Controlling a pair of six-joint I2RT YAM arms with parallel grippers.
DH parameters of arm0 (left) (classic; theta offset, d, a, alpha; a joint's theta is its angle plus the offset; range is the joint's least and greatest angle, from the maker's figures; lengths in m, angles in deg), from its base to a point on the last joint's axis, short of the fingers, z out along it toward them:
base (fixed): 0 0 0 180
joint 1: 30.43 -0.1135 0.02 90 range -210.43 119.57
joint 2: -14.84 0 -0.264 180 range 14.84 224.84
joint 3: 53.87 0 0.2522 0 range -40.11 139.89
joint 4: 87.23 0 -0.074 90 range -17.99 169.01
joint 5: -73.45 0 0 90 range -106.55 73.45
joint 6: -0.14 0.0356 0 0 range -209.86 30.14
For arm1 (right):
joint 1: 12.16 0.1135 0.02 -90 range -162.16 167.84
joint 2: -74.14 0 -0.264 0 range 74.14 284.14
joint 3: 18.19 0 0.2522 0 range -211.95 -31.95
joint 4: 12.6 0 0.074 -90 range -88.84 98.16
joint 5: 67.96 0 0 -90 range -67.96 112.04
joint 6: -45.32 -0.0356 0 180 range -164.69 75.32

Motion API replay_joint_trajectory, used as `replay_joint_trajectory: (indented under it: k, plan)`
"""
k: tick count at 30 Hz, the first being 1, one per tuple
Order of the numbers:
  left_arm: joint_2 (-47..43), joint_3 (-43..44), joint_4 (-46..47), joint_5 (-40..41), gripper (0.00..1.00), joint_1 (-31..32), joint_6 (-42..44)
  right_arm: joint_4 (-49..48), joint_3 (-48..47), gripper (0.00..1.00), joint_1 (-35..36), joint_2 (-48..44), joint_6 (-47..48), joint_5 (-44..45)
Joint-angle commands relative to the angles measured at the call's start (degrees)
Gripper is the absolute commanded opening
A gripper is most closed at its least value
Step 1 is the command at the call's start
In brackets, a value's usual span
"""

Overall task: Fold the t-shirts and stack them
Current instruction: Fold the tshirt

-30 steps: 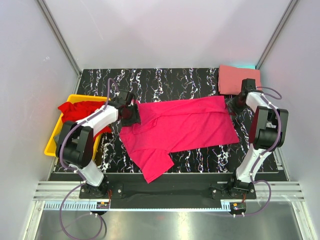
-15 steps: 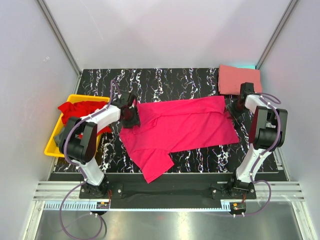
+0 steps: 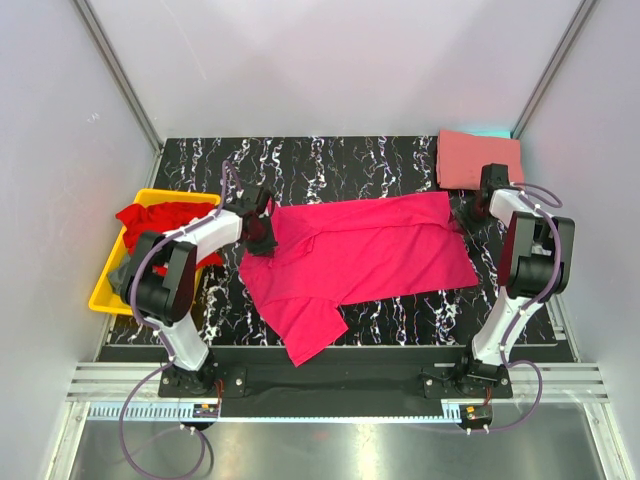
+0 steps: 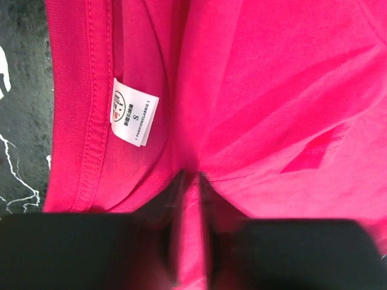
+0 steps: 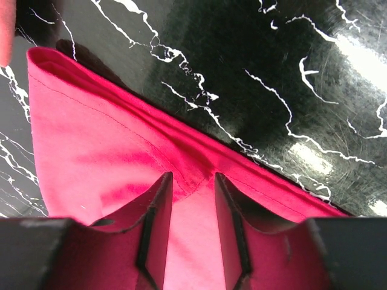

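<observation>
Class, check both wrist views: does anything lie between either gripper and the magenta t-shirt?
Nothing visible. The left gripper pinches a fold of the magenta t-shirt beside its collar; the right gripper straddles its hem.

Robot lab test cell, plain white walls (image 3: 330, 60), alu. frame rails (image 3: 110, 380), black marble-look table (image 3: 330, 160)

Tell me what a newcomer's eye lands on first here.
The magenta cloth t-shirt spread across the middle of the black marbled table, with the left pincer pinching cloth by its collar and the right pincer astride its far hem. Next, the yellow plastic bin at left holding a red cloth shirt.
</observation>
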Motion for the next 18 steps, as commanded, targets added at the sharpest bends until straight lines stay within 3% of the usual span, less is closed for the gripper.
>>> replay_joint_trajectory:
  k: [1, 4, 5, 7, 18]
  plan:
    - [-0.3, 1.7, 1.0, 0.8, 0.05, 0.2, -0.1, -1.8, -1.8, 0.37, 0.2, 1.2, -0.2, 1.7]
    - [-0.8, 2.9, -0.5, 1.1, 0.0, 0.2, -0.3, -1.8, -2.6, 0.2, 0.3, 2.1, 0.1, 1.8]
    - [-1.0, 3.2, -0.9, 1.2, 0.0, 0.2, -0.5, -2.0, -3.0, 0.09, 0.2, 2.3, 0.4, 1.8]
    - [-2.0, 4.0, -2.0, 1.2, 0.0, 0.2, -0.8, -2.5, -3.1, 0.02, 0.3, 2.6, 0.8, 1.8]
    - [-7.0, 9.4, -10.5, 5.1, 0.0, 0.2, -0.6, -4.1, -6.4, 0.0, 0.2, 0.9, 8.5, 4.1]
